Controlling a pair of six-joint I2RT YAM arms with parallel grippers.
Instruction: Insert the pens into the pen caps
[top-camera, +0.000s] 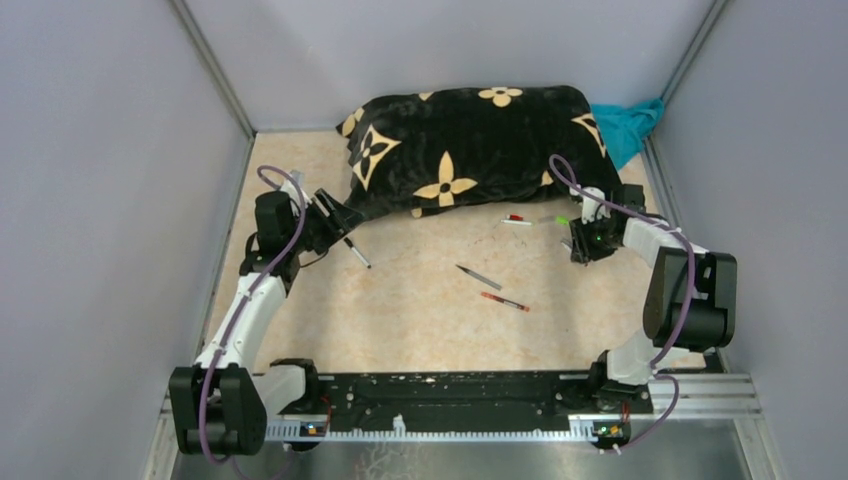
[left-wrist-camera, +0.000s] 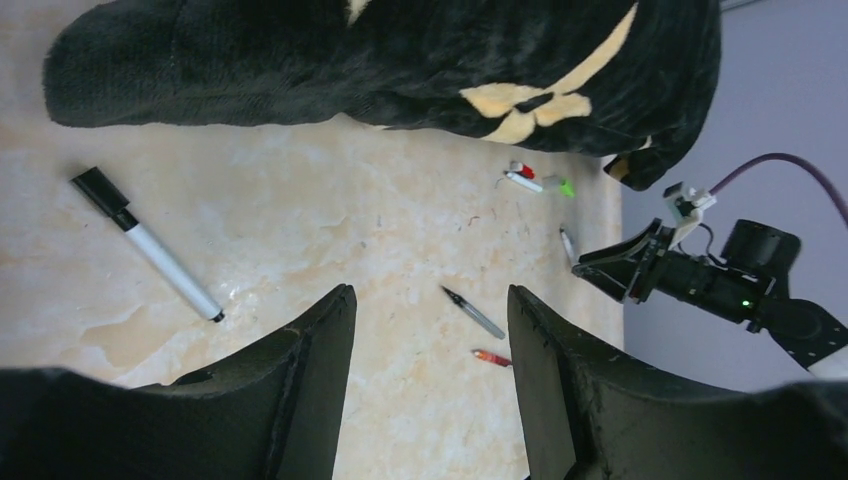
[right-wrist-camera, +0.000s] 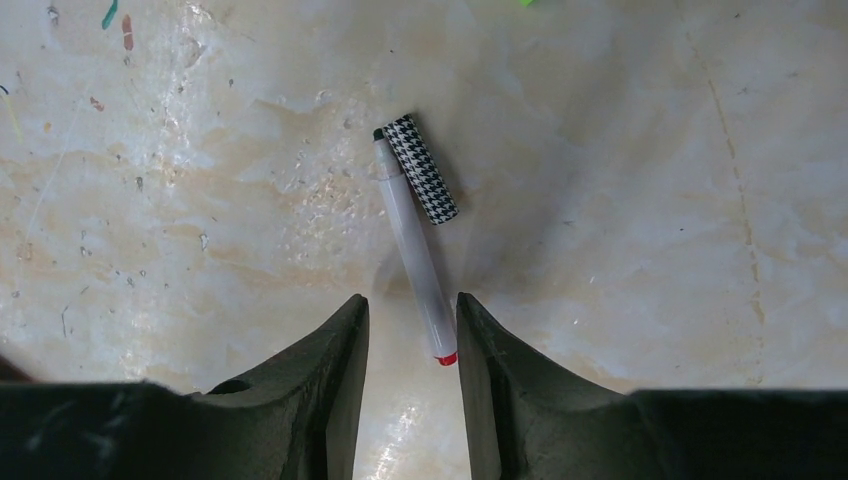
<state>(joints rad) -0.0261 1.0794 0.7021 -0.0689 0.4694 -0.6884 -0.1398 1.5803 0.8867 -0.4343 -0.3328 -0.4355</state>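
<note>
Right fingers (right-wrist-camera: 335, 380) apart around white pen (right-wrist-camera: 412, 245), contact unclear

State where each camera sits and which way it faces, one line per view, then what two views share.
Top external: above and behind the bases, looking down and forward over the table; left arm and right arm show.
Left wrist: on the left arm, looking across toward the right gripper; left gripper frames the bottom.
Right wrist: looking straight down at a white pen; its fingers flank it.
Shared: top and left wrist both show the grey pen and red pen.
</note>
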